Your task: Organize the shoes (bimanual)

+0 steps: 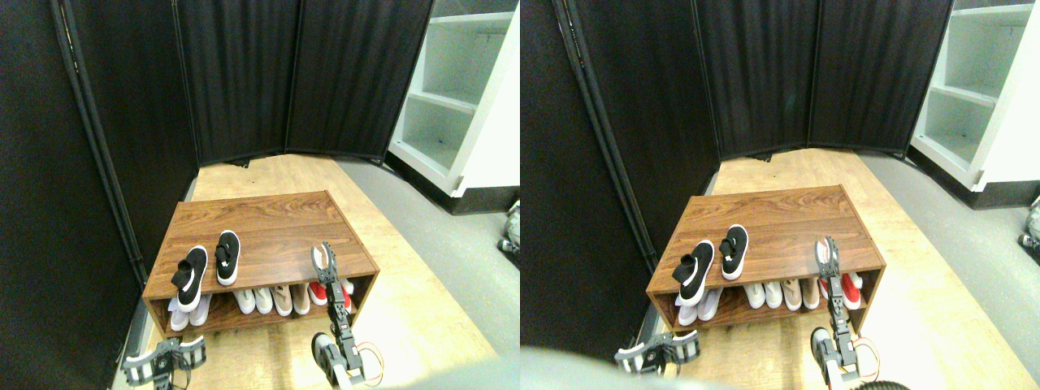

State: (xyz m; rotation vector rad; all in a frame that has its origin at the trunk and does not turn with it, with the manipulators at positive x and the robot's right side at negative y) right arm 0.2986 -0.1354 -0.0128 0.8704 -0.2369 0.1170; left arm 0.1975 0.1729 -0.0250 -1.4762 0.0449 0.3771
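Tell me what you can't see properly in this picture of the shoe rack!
- Stereo pair view: white and beige shoes on the lower shelf, backs hidden under the brown wooden rack top.
- Red shoes: partly covered by the right gripper.
- Left gripper: too small and low to read.
- White shelving unit: cut by the right edge.

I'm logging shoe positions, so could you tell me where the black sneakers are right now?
The black sneakers sit side by side on the left of the wooden rack's top, above the white shoes.
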